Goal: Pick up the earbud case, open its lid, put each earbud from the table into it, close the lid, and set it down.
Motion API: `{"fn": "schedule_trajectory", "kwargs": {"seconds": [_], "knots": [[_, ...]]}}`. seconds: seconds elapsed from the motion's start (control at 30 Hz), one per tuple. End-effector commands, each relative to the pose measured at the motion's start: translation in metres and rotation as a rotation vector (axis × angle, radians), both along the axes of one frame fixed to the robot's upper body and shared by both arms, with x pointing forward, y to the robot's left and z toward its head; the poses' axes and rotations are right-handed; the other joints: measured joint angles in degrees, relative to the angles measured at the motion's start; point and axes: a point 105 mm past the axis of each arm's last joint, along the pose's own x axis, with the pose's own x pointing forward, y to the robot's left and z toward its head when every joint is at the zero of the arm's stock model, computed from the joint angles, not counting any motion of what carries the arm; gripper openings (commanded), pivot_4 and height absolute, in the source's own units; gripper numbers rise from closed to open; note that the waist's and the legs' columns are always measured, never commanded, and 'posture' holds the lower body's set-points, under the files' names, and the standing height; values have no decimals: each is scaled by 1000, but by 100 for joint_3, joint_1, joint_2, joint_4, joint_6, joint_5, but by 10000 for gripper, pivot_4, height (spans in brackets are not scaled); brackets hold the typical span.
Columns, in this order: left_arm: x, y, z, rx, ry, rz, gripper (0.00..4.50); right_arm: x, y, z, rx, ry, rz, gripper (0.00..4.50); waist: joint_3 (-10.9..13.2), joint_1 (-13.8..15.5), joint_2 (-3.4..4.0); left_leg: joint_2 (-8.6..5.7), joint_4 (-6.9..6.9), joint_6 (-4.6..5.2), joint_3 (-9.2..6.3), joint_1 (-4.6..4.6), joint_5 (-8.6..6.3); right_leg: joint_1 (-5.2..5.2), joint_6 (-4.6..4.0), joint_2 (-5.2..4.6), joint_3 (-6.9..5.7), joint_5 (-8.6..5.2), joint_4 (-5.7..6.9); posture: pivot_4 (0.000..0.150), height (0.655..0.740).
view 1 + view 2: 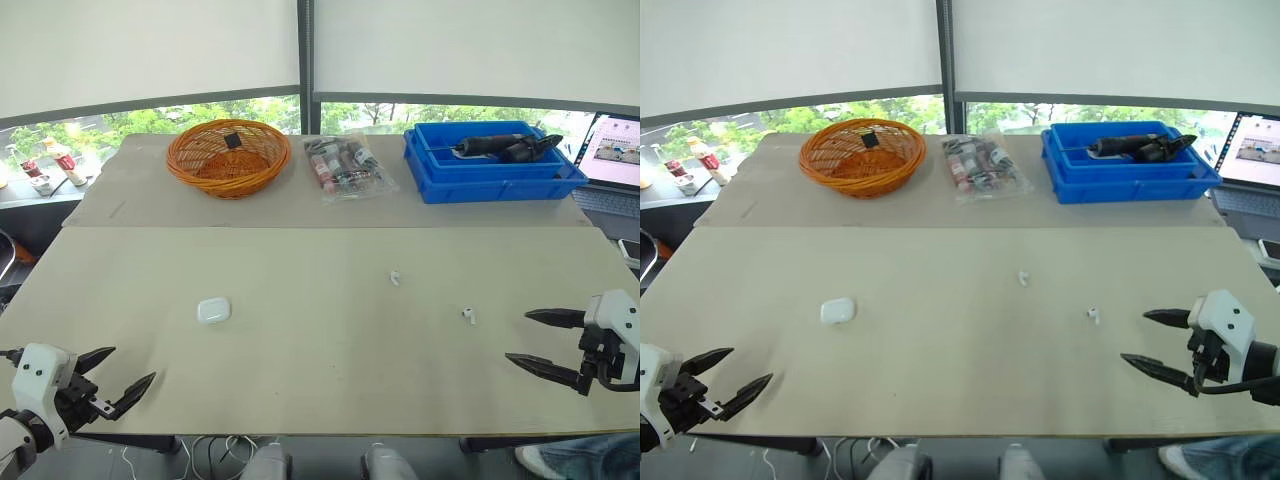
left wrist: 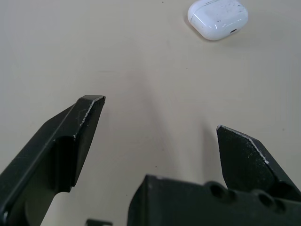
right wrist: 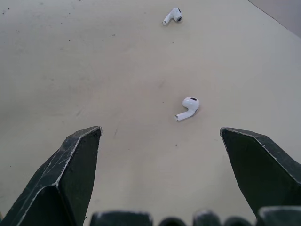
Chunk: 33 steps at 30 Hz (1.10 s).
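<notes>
A white earbud case (image 1: 213,310) lies shut on the beige table (image 1: 300,380), left of centre; it also appears ahead of the left fingers as the case (image 2: 217,18). One white earbud (image 1: 395,277) lies near the middle, a second earbud (image 1: 469,316) further right; both earbuds (image 3: 188,107) (image 3: 172,15) lie ahead of the right gripper. My left gripper (image 1: 127,374) hovers open at the front left corner, well short of the case. My right gripper (image 1: 526,337) is open at the right edge, a short way from the nearer earbud. Neither holds anything.
Along the far side stand an orange wicker basket (image 1: 228,157), a clear bag of small items (image 1: 347,166) and a blue bin (image 1: 490,163) holding a dark tool. A laptop (image 1: 612,160) sits at the far right. A seam crosses the table behind the earbuds.
</notes>
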Motion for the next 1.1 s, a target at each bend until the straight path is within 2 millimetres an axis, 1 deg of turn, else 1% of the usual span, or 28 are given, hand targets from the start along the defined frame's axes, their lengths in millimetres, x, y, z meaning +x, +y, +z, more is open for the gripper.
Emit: {"fn": "schedule_trajectory", "kwargs": {"seconds": [0.03, 0.13, 0.43, 0.5, 0.6, 0.77, 0.9, 0.97, 1.03, 1.1], "knots": [[0, -5, 7, -7, -21, -20, 45000, 2, 1, 9, 8, -40, 5, 44735, 0, 0, 0, 0, 0, 0, 0, 0, 0, 0, 0, 0, 0, 0, 0, 1500, 7400], [-3, -2, 4, 12, -4, -13, 45000, 3, -2, 7, 8, -32, -6, 44735, 0, -3, 0, 1, 0, 0, 0, 0, 0, 0, 0, 1, 0, 0, 0, 1500, 7400], [-3, -3, 4, 2, -14, -18, 45000, 1, -5, 4, 6, -25, -16, 44735, 0, 1, 0, 0, 0, 0, 0, 1, 0, 0, 0, 1, 0, 0, 0, 1500, 7400], [-3, -5, 7, -19, -30, -36, 45000, 1, -5, 4, 6, -23, -17, 44735, 0, 1, 0, 0, 0, 0, 0, 1, 0, 1, 0, 1, 0, 0, 0, 1500, 7400], [-4, -8, 16, -69, -82, -66, 45000, 1, -5, 4, 5, -22, -19, 44735, 0, 2, 0, 0, 0, 0, 0, 1, 0, 1, 0, 0, 0, 0, 0, 1500, 7400], [-4, -4, 20, -140, -118, -13, 45000, 1, -6, 2, 3, -22, -24, 44735, 0, 2, 0, 1, 0, 0, 0, 2, 0, 1, 0, 0, 0, 0, 0, 1500, 7400], [-5, -18, 20, -203, -109, -42, 45000, 1, -6, 3, 1, -23, -25, 44735, 1, 0, -1, 0, 0, 0, 0, 5, 0, 6, 0, 0, 0, 0, -2, 1500, 7400], [-2, -33, 21, -246, -132, -37, 45000, 3, -1, 7, -6, -29, 5, 44735, 1, 1, -1, 1, 0, 0, 0, 8, 0, 9, 0, 0, 0, 0, -2, 1500, 7400], [1, -45, 23, -300, -163, -1, 45000, 4, 10, 13, -1, -32, 58, 44735, 1, 1, 0, 1, 0, 0, -1, 19, -1, 26, 0, -2, 0, 0, -7, 1500, 7400], [3, -59, 25, -334, -194, 32, 45000, 6, 29, 23, 22, -36, 134, 44735, 3, 0, -3, 2, -2, 2, -2, 36, -2, 44, 1, -1, 0, 0, -14, 1500, 7400]]}}
